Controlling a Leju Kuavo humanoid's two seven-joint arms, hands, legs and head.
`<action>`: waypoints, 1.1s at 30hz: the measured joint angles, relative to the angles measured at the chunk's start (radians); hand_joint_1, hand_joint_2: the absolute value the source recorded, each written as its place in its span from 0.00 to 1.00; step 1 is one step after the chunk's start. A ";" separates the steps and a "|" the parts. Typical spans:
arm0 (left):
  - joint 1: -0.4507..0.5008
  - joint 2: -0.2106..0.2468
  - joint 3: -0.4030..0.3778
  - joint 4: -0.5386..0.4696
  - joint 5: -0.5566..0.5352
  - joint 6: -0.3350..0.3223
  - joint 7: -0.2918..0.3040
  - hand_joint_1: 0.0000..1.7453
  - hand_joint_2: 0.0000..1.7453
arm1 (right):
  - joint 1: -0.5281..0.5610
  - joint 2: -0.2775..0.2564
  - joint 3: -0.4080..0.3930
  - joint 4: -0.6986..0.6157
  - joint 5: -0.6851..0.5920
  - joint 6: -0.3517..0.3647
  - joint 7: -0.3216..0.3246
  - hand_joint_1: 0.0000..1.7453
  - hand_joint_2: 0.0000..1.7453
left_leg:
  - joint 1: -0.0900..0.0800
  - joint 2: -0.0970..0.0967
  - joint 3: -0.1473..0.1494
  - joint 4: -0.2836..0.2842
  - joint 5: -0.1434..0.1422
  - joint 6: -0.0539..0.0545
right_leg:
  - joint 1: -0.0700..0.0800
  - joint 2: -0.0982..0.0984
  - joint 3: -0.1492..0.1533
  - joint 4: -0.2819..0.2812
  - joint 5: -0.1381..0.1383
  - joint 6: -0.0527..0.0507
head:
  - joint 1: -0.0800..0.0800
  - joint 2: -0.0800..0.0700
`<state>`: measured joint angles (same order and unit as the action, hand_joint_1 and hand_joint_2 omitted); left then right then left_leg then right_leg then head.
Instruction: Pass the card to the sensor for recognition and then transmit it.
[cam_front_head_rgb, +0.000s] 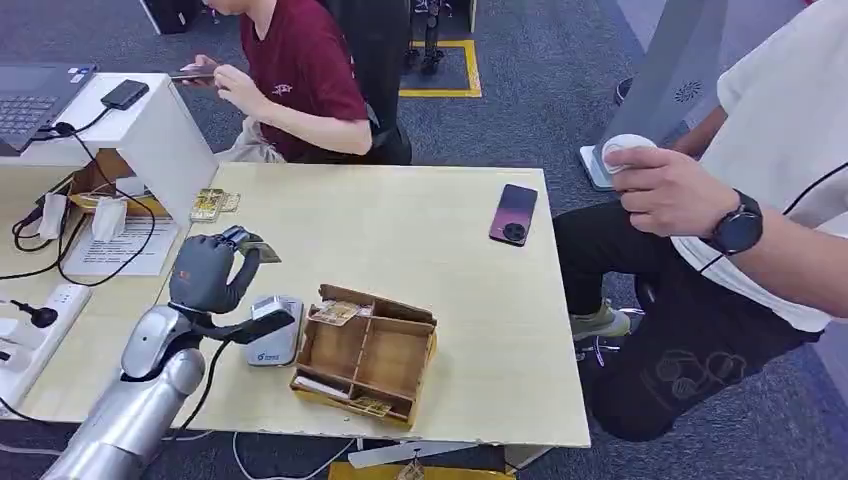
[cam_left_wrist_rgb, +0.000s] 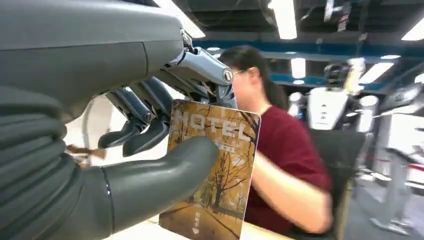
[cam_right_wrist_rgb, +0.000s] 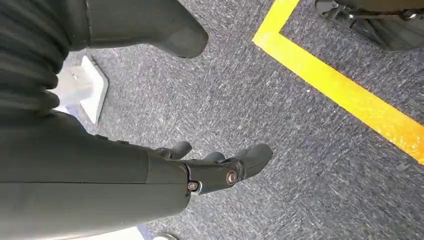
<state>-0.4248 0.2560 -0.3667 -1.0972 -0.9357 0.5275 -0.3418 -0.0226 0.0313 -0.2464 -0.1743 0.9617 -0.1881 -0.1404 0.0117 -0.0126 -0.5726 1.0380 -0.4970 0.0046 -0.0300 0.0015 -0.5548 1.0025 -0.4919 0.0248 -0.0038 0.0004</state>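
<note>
My left hand (cam_front_head_rgb: 205, 272) is raised over the table's left side, just left of and above the small white card sensor (cam_front_head_rgb: 274, 330). It pinches a brown hotel card (cam_left_wrist_rgb: 216, 170) with an autumn tree picture between thumb and fingers; the card (cam_front_head_rgb: 262, 249) sticks out to the hand's right. A wooden card box (cam_front_head_rgb: 366, 352) with several compartments and cards stands right of the sensor. My right hand (cam_right_wrist_rgb: 210, 167) hangs over grey carpet, fingers apart, nothing in it.
A dark phone (cam_front_head_rgb: 513, 213) lies at the table's far right. A person in a red shirt (cam_front_head_rgb: 300, 70) sits behind the table; another person's arm with a watch (cam_front_head_rgb: 735, 225) reaches in at right. Cables, a power strip (cam_front_head_rgb: 35, 325) and a white stand (cam_front_head_rgb: 150, 130) crowd the left.
</note>
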 joint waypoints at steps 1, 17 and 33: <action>-0.002 0.000 0.011 0.012 -0.001 0.005 0.006 1.00 1.00 | -0.001 0.000 0.000 0.000 0.002 0.001 0.002 0.00 1.00 | 0.000 0.001 0.000 0.000 0.000 0.000 | 0.000 0.000 0.000 0.000 0.000 0.000 | 0.000 0.000; -0.016 0.003 0.131 0.090 0.014 0.027 0.005 1.00 1.00 | -0.001 0.000 -0.013 -0.002 0.011 0.000 0.002 0.00 1.00 | 0.000 0.000 -0.001 0.000 0.000 0.000 | 0.000 0.000 -0.001 0.000 0.000 0.000 | 0.000 0.000; -0.014 0.011 0.152 0.092 0.019 0.027 0.002 1.00 1.00 | -0.001 0.000 -0.020 -0.002 0.013 0.001 0.003 0.00 1.00 | 0.000 0.000 -0.001 0.000 0.000 0.000 | 0.000 0.000 -0.001 0.000 0.000 0.000 | 0.000 0.000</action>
<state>-0.4386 0.2674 -0.2152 -1.0052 -0.9171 0.5543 -0.3399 -0.0235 0.0313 -0.2663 -0.1759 0.9751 -0.1873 -0.1373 0.0117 -0.0123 -0.5735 1.0380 -0.4970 0.0047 -0.0300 0.0016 -0.5557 1.0025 -0.4919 0.0248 -0.0042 0.0004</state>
